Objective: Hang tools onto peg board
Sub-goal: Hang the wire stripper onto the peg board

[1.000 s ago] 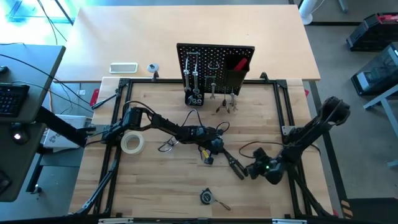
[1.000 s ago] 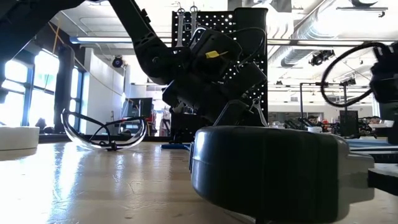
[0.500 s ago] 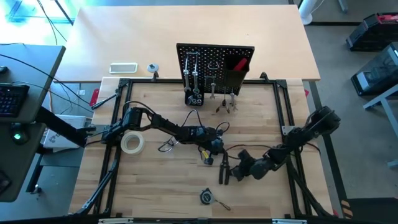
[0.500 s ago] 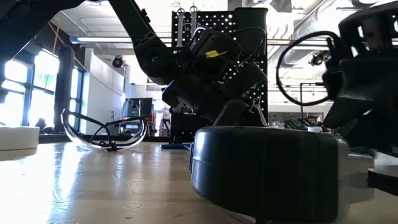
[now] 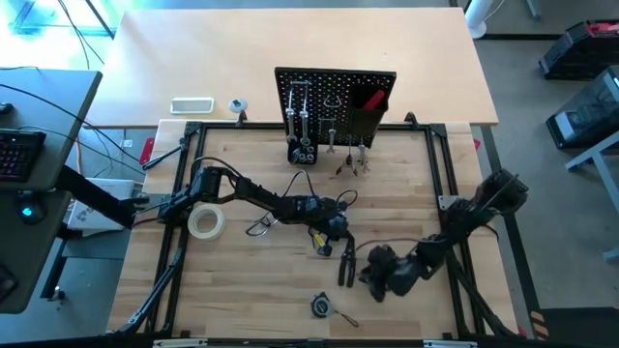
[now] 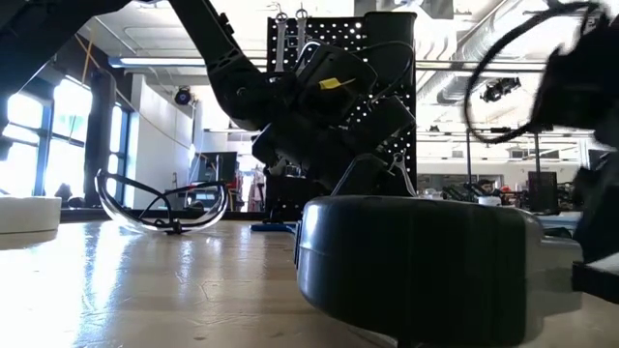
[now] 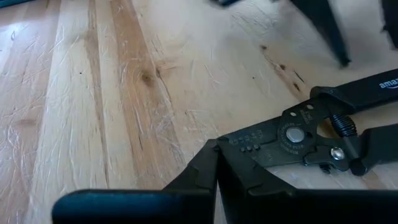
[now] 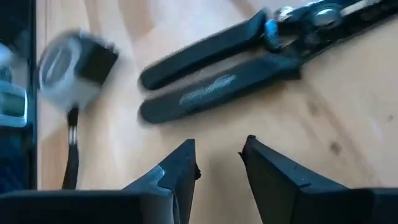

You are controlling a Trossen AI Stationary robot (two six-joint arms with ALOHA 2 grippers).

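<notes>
left arm (image 5: 242,188): showing dark jointed links, looping black cable, yellow tag near wrist
right arm (image 5: 464,217): showing dark links, black cable loop
right gripper (image 8: 217,165): showing two black tapered fingers

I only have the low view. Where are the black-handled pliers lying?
Observer: The black-handled pliers lie flat on the wooden table, in front of the black peg board, between the two grippers.
Operator: Left gripper got them?
Observer: No. The left gripper is shut, its tips at the pliers' nose, not around it; contact is unclear.
Operator: Right one?
Observer: The right gripper has its jaws open and empty, just short of the pliers' handles.
</notes>
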